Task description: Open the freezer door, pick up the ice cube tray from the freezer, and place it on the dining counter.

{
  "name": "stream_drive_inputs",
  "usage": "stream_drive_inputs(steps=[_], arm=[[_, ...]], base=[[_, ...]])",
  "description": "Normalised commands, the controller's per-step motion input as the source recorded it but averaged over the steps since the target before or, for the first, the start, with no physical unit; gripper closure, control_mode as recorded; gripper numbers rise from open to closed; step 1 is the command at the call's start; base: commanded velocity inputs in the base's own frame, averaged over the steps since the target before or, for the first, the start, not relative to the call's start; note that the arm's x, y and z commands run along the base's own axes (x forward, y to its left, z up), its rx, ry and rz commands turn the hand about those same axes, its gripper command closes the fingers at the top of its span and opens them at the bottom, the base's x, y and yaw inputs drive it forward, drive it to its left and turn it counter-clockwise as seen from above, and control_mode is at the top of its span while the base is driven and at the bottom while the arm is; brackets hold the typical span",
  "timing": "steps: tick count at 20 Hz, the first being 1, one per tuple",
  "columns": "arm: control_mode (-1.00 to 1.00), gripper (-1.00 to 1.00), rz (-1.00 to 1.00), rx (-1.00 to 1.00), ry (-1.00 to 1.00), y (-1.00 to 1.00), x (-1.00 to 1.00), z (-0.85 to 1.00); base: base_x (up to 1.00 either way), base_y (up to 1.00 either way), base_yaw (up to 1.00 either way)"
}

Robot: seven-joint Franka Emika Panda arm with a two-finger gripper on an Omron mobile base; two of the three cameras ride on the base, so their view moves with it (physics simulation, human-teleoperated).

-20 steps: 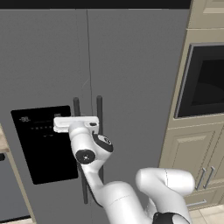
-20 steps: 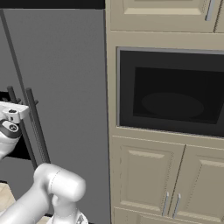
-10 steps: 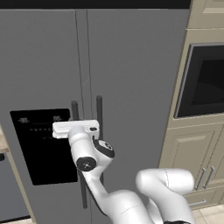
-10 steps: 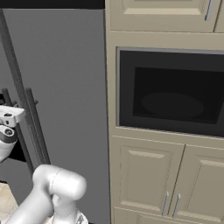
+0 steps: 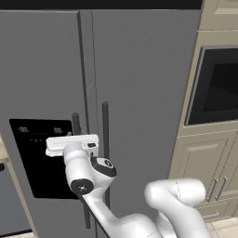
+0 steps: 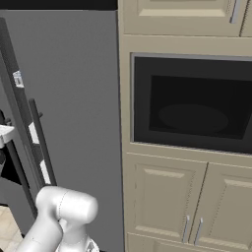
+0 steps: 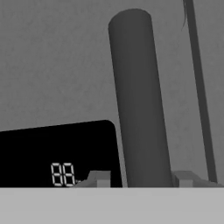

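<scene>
The freezer door (image 5: 44, 102), grey and narrow, stands slightly ajar at the left of the fridge, its black dispenser panel (image 5: 42, 153) low on the front and its dark bar handle (image 7: 140, 105) running upright just right of the panel. In the hand view the handle rises between the two fingertips (image 7: 99, 178), with a small gap showing only on the left side, so the gripper (image 5: 74, 139) straddles the bar with its fingers released rather than clamped. The wider plain door (image 5: 139, 93) sits to the right, and beyond it a built-in microwave (image 6: 194, 106) above beige cabinets (image 6: 192, 206).
</scene>
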Motion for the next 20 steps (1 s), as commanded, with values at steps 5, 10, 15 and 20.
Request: stream_drive_inputs(steps=[5, 10, 15, 20], arm=[[-1.00, 1.00, -0.01, -0.01, 0.00, 0.75, -0.31, 0.00], [-1.00, 1.00, -0.03, -0.01, 0.00, 0.72, -0.22, 0.00], [-1.00, 1.00, -0.06, 0.00, 0.00, 0.75, -0.17, 0.00], [-1.00, 1.00, -0.08, 0.00, 0.00, 0.78, -0.34, 0.00]], base=[[0.00, 0.00, 0.00], [0.00, 0.00, 0.00], [0.00, 0.00, 0.00], [0.00, 0.00, 0.00]])
